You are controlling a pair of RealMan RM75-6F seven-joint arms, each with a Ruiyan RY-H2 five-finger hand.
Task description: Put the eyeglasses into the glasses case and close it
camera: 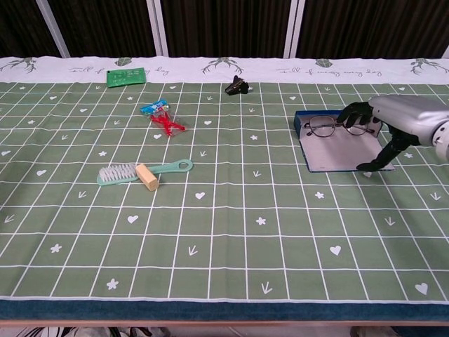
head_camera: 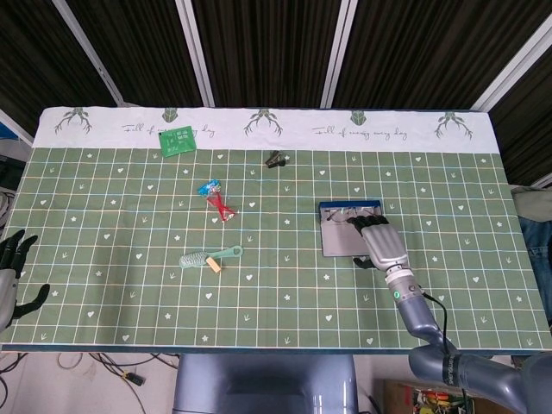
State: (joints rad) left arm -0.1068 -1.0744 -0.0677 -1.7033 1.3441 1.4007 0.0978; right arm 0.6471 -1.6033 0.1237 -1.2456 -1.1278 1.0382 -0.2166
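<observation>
The glasses case (camera: 335, 152) lies open right of centre, its grey lid flat toward me and its blue tray at the far end. Thin-framed eyeglasses (camera: 335, 128) sit in the tray, also seen from the head view as eyeglasses (head_camera: 341, 214) in the case (head_camera: 335, 241). My right hand (camera: 395, 116) hovers over the case's right side with fingers spread, holding nothing. Its fingertips reach near the right lens and its thumb points down by the lid's near right corner. In the head view the right hand (head_camera: 380, 242) covers that side. My left hand (head_camera: 9, 269) hovers over the table's left end, fingers apart.
A green brush (camera: 144, 172) with a tan block lies left of centre. A red and blue item (camera: 163, 116), a green card (camera: 126, 76) and a small black clip (camera: 237, 86) sit farther back.
</observation>
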